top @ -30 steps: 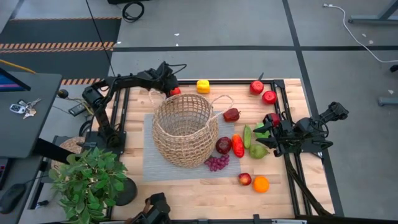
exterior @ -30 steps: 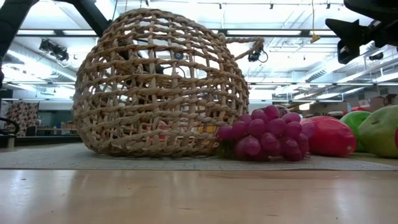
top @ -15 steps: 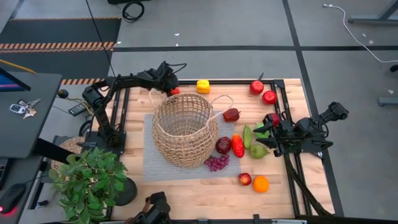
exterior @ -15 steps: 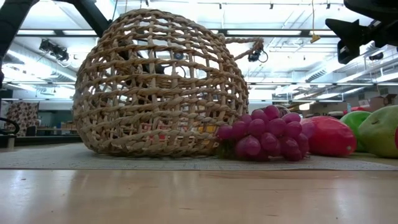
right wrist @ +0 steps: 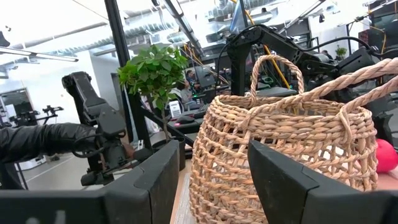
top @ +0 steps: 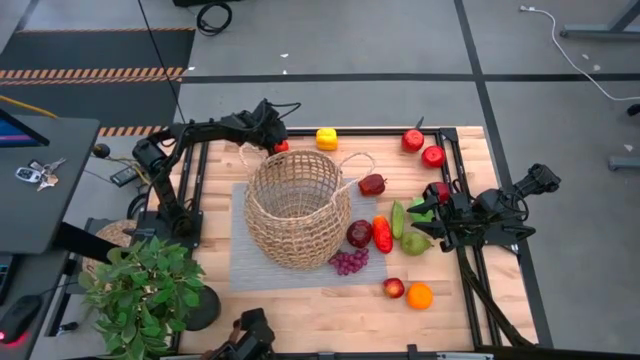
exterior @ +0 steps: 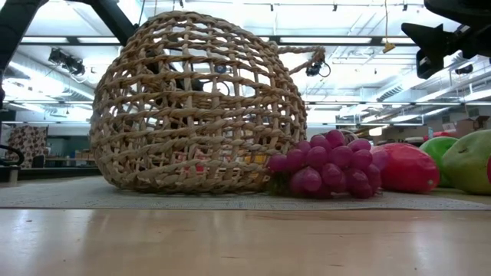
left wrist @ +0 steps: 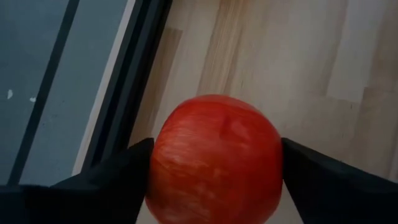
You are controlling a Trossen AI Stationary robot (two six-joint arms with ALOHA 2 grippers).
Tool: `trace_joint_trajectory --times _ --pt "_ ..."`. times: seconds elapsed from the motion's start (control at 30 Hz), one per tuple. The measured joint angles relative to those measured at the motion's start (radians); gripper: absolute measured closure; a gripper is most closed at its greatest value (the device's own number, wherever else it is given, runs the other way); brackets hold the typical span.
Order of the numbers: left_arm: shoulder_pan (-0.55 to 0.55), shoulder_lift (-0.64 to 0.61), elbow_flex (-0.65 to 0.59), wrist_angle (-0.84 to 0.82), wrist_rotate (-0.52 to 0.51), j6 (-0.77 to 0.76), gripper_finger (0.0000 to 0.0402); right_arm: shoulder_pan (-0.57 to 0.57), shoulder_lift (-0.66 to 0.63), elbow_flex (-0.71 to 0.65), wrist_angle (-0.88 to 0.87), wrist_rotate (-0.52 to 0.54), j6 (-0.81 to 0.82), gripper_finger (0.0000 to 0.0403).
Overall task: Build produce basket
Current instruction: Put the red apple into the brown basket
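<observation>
Left gripper [top: 279,143]: lowered at the table's far edge, fingers spread wide.
Right gripper [top: 428,222]: held at the right side, fingers apart.

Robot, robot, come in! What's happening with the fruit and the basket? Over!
Left gripper at the table's far edge, fingers either side of a red apple. Right gripper waiting by the pears. Basket upright on the mat. Nothing blocking.

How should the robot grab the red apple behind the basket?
Grip the red apple across its round middle, coming down from above, since it sits bare on the wooden table with room on both sides. The left gripper is already lined up that way, one finger flanking each side of the widest part.
</observation>
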Motion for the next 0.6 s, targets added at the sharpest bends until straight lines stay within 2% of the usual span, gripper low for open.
trace_joint_trajectory --times 0.17,0.4,0.6 --pt "0.000 0.000 0.000 0.003 -0.002 -0.012 0.0109 0.000 0.000 0.000 0.000 0.000 0.000 0.0206" --pt "-0.002 -0.006 0.000 0.000 -0.003 -0.010 0.0110 0.000 0.000 0.000 0.000 0.000 0.000 0.0206" --pt "-0.002 -0.061 0.000 -0.004 -0.002 -0.007 0.0110 0.000 0.000 0.000 0.000 0.000 0.000 0.0206"
